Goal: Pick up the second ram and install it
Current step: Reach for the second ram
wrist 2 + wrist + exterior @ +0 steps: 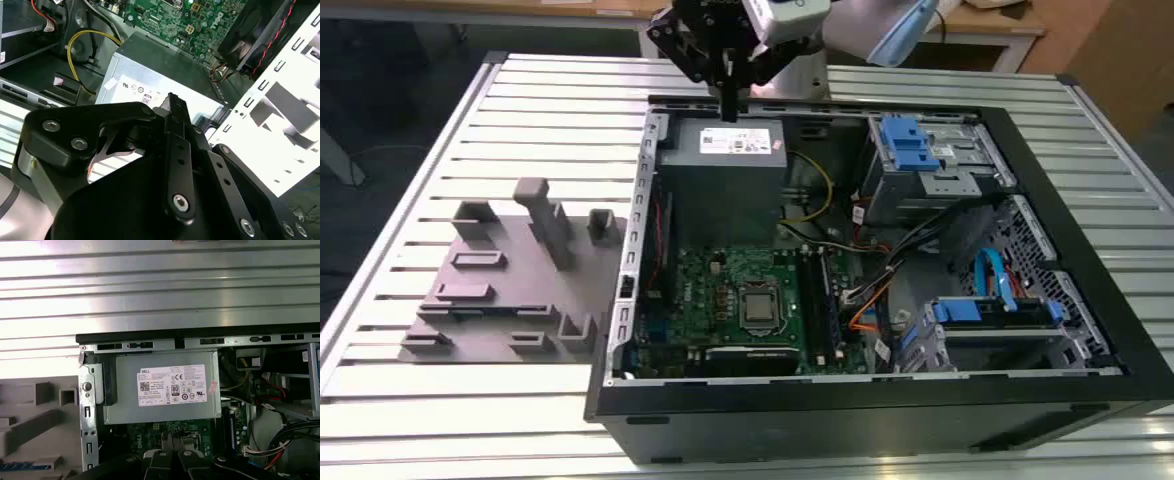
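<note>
Above the far edge of the open computer case, toward the exterior view's left, the gripper hangs pointing down, its tip just over the gray power supply. Its black fingers are pressed together in the second wrist view, and nothing shows between them. The power supply sits in the far left corner of the case, its white label facing up. Nearer than it lies the green motherboard, flat on the case floor with its long black slots running near to far along its right side. Left of the case, on the slatted metal table, rests the gray plastic tray with its upright blocks and shallow recesses. The second ram appears in the first wrist view as a thin blue strip standing on edge in the tray. It is well apart from the gripper and outside the case. Little of it shows, so its chips cannot be made out. To the right inside the case are blue drive brackets and bundled cables.
</note>
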`<state>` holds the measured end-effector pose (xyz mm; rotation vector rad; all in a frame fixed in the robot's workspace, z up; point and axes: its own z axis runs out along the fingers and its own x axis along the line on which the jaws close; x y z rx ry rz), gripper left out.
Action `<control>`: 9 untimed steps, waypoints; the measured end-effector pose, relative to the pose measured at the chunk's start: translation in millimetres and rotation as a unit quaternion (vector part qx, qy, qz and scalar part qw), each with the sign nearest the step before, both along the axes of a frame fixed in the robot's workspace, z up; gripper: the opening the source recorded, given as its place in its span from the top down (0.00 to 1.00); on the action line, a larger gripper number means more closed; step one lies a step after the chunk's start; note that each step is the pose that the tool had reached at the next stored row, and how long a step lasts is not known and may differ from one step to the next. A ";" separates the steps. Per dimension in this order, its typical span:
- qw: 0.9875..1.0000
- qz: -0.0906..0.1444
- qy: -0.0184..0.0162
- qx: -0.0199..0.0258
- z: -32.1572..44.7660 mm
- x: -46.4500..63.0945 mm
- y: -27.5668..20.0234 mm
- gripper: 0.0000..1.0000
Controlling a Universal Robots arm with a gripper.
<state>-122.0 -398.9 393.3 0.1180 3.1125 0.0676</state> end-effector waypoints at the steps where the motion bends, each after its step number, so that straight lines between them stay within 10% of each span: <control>1: 1.000 0.000 0.000 0.000 0.0 -0.1 0.0 0.89; 9: 1.000 0.000 -0.001 0.000 0.0 -26.0 0.0 0.89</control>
